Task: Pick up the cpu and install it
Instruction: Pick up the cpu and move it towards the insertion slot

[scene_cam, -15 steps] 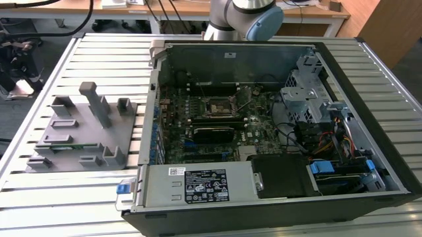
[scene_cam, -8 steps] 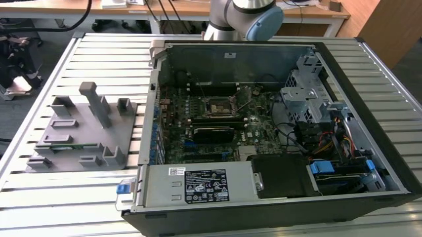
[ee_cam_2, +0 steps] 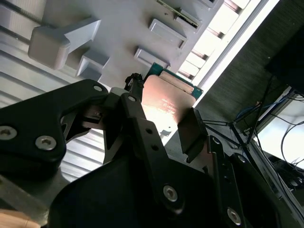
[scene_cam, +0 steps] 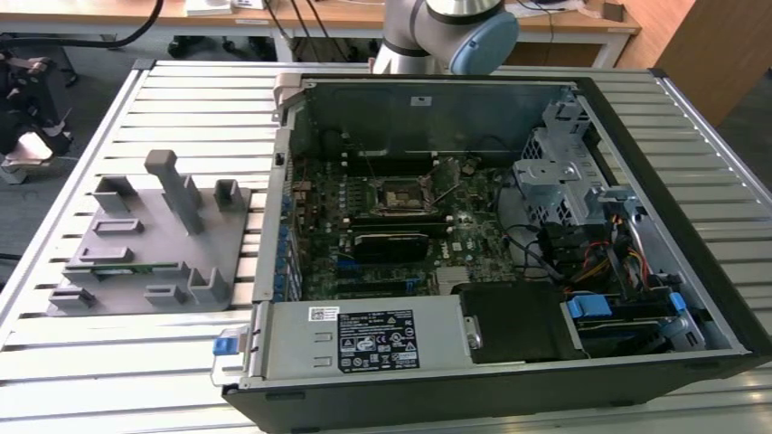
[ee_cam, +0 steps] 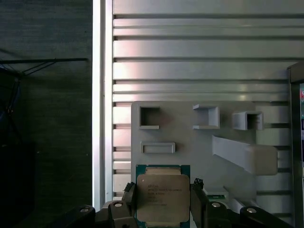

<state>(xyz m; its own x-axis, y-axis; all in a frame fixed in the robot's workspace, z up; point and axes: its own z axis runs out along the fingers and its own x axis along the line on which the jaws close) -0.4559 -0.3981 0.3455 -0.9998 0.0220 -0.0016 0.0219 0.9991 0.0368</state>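
Grip on the part is already made. In both wrist views the black two-fingered gripper is clamped on the cpu, a small flat square chip with a silvery-grey metal top and a thin green rim. Its fingers press on two opposite edges and leave the top face bare. In the second wrist view the cpu sits between the gripper's pads with no gap that I can make out.

The chip hangs in the air over the pale grey moulded parts tray, apart from it. The tray lies on the slatted metal table. In the exterior view the tray is just beside the open black computer case, on the exterior view's left. The square black-framed motherboard socket lies well inside the case, well apart from the tray.

I judge the cpu to be light, stiff and thin. The smooth metal lid looks slippery, so a hold on the edges suits it better than one on the faces. The underside is hidden, and its contacts are likely fragile, so a firm squeeze on the rim alone, kept level, seems the safest hold. A tilt in the jaws could let it slide.
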